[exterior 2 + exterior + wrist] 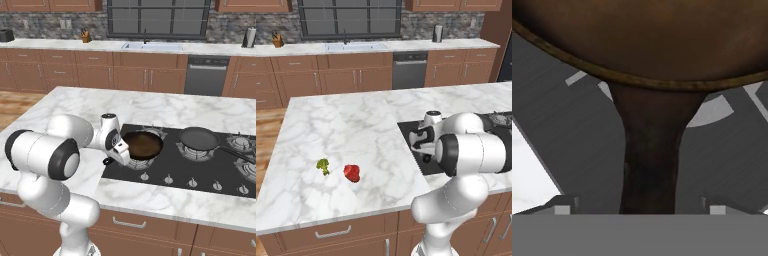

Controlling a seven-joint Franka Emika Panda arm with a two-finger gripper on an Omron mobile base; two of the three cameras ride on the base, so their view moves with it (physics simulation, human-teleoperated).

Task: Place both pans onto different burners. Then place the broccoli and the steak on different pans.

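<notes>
1. the marble tabletop (346,125) is seen carrying everything; one black cooktop (200,172) is set into it.
2. two pans are counted on that cooktop, each on its own burner, so the first half of the task looks done: the rust-brown pan (142,144) on the front left burner (131,162), the near-black pan (199,138) on the burner just beside it.
3. one tool (120,150) is held at the brown pan's handle (649,155), fingertips (562,209) spread wide on either side, nothing gripped; a release is judged likely.
4. one steak (352,173) and one broccoli (323,165) are left lying well apart from the pans, close together, awaiting pickup.
</notes>
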